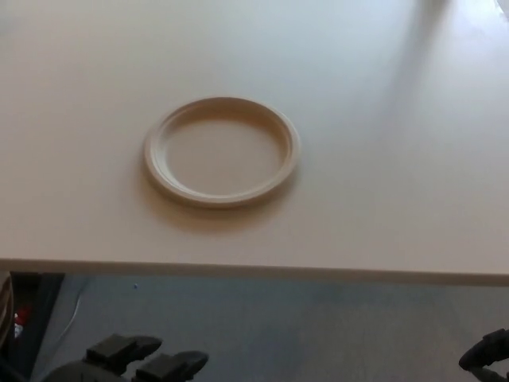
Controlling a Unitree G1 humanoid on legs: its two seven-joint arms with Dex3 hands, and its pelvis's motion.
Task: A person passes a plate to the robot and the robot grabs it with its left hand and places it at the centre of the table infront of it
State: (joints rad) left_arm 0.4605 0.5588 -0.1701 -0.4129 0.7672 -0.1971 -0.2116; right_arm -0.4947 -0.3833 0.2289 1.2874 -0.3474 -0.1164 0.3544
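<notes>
The left hand [135, 362] is seen at the bottom edge of the head view, below the table's near edge and over the grey floor [318, 326]. Only the tops of its black fingers [119, 350] are shown, spread a little apart, and nothing is held in them; the hand is released and well apart from the plate. The rest of the hand is cut off by the picture's lower border.

The right hand [485, 362] is caught only as a small dark shape at the lower right corner, also below the table edge. Whether it is clenched or released cannot be told from so little.

The plate [222, 151] is found lying flat on the table [382, 183], right side up, with its raised rim fully shown. It is pale cream, close in colour to the tabletop, and is placed near the middle of the visible surface, slightly to the robot's left and set back from the near edge. A soft shadow is cast along its near side.
</notes>
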